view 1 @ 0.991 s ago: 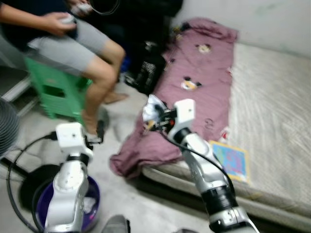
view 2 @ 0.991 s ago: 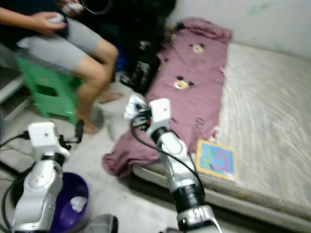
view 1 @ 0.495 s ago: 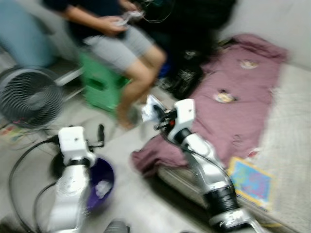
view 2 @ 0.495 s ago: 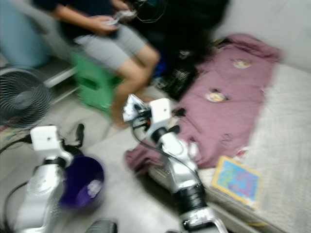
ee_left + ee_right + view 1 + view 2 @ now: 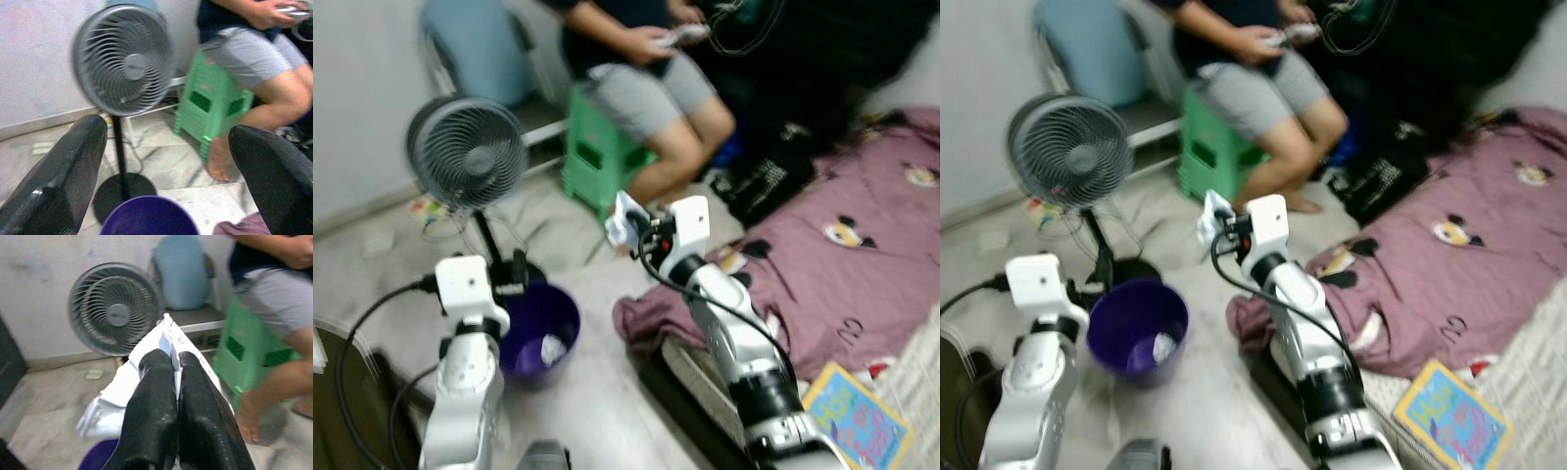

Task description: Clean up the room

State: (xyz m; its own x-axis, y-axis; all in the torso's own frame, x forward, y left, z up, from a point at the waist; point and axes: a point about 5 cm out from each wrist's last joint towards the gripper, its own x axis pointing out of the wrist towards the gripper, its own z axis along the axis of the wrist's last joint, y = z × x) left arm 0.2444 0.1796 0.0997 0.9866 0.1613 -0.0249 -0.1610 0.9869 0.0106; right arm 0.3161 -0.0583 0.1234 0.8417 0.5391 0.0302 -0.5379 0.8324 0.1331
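Pale floor (image 5: 1195, 392) runs from the wall with the fan (image 5: 467, 154) to the bed edge, where a purple blanket (image 5: 842, 264) spills off toward you, and a person (image 5: 646, 59) sits on a green stool (image 5: 597, 162) beyond your arms. Your right gripper (image 5: 168, 387) is pinched tight on a crumpled white wrapper (image 5: 117, 396), held up over bare floor between the blanket's fallen corner and the purple bin (image 5: 1136, 328). The bin stands by the fan's base and already has some white scrap in it. Your left gripper (image 5: 168, 171) is spread wide and empty, with the bin ahead of it and well below. Judging from this, the drop into the bin is next, and the wrapper is not yet over the opening: release now and it likely lands on the floor. It is light and may flutter aside. Watch the fan pole, the cables on the floor and the person's foot as you swing across.
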